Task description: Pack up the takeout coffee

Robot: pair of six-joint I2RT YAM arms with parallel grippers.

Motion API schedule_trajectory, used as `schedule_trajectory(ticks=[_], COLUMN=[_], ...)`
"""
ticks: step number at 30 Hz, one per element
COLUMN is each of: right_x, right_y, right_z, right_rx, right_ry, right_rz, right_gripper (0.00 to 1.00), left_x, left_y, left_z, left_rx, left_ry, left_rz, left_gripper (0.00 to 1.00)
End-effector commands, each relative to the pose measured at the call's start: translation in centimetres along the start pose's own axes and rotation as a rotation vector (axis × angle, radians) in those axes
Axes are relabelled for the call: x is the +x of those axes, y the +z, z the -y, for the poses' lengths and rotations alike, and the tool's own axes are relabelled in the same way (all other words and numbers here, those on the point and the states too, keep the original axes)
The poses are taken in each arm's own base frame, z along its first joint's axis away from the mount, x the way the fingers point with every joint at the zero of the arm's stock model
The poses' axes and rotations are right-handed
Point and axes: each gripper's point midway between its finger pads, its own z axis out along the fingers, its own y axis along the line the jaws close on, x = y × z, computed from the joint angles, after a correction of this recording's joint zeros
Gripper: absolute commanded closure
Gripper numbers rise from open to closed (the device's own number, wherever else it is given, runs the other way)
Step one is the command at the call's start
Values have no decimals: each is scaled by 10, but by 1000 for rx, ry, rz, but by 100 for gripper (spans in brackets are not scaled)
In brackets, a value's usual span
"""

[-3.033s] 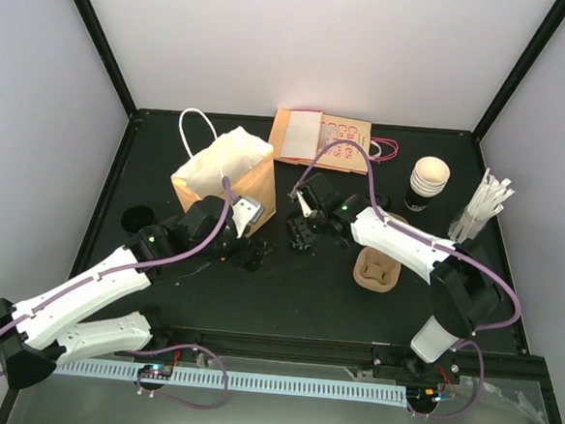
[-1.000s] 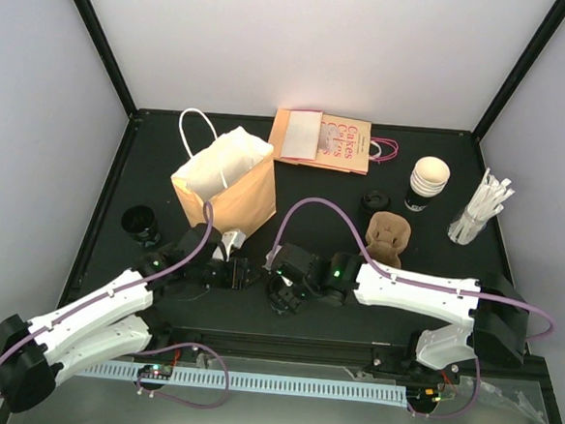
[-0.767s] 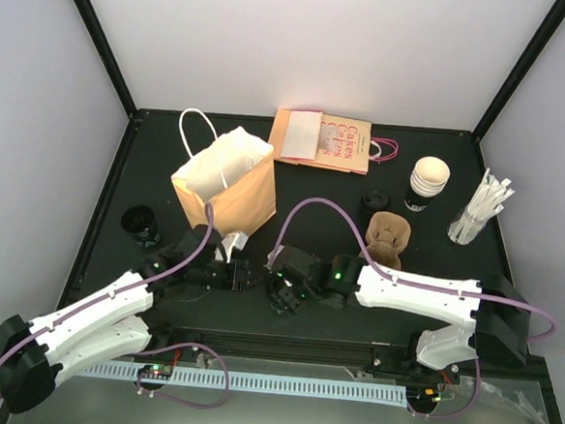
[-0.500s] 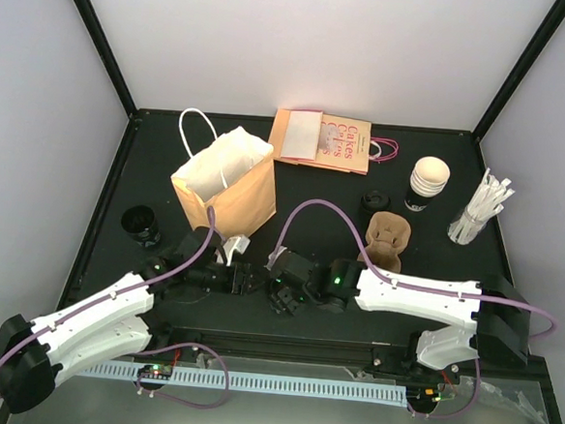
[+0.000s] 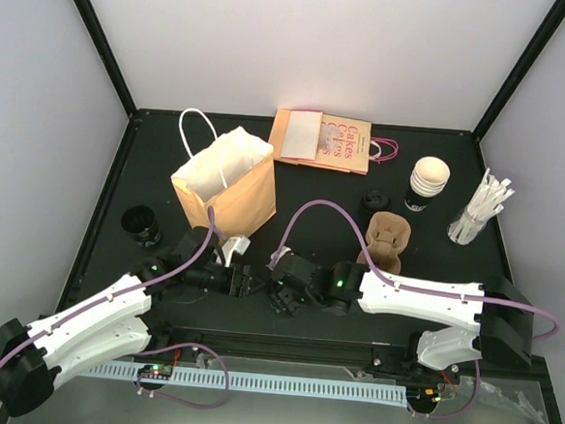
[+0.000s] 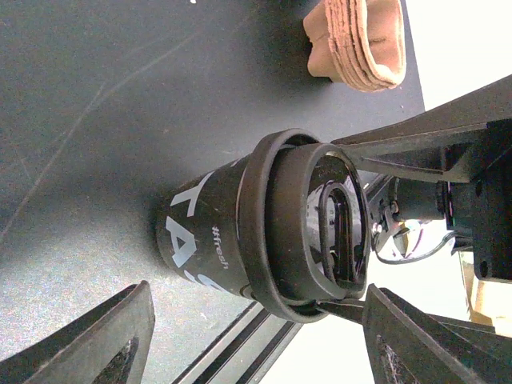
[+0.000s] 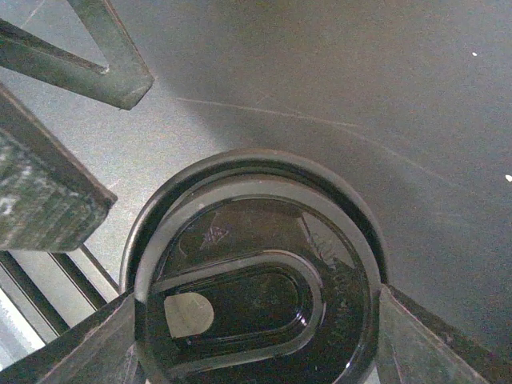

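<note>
Takeout coffee (image 7: 256, 296) is pinched at its lid by right hand (image 5: 280, 294), low-mid in top view above the counter (image 5: 144, 178). Left hand (image 5: 242, 279) splayed wide w/ fingers off it. Paper bag (image 5: 228, 184) up-left, cup carrier (image 5: 386, 234) to the right.

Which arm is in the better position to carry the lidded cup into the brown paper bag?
Probably the right. The right gripper has its fingers against both sides of the lid of the takeout coffee, while the left gripper stands open, clear of it. The bag is nearer the left, though.
</note>
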Motion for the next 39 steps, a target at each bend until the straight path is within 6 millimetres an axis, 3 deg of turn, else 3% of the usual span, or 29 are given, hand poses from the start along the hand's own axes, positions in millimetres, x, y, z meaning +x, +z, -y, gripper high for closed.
schedule_trajectory(ticks=[1, 8, 21, 33, 39], right_x=[47, 45, 48, 50, 55], right_y=[15, 18, 21, 22, 25], right_z=[14, 13, 14, 12, 13], right_rx=[60, 56, 65, 51, 57], right_ry=[-33, -42, -48, -62, -76], right_rz=[-185, -178, -185, -200, -221], right_gripper=[33, 33, 33, 33, 33], left_x=[-7, -2, 10, 8, 15], left_y=[-5, -3, 14, 21, 27], left_z=[16, 7, 3, -7, -30], left_rx=[53, 52, 124, 90, -6], left_ry=[48, 5, -40, -63, -136], left_rz=[10, 26, -29, -21, -47], left_gripper=[26, 25, 48, 56, 59])
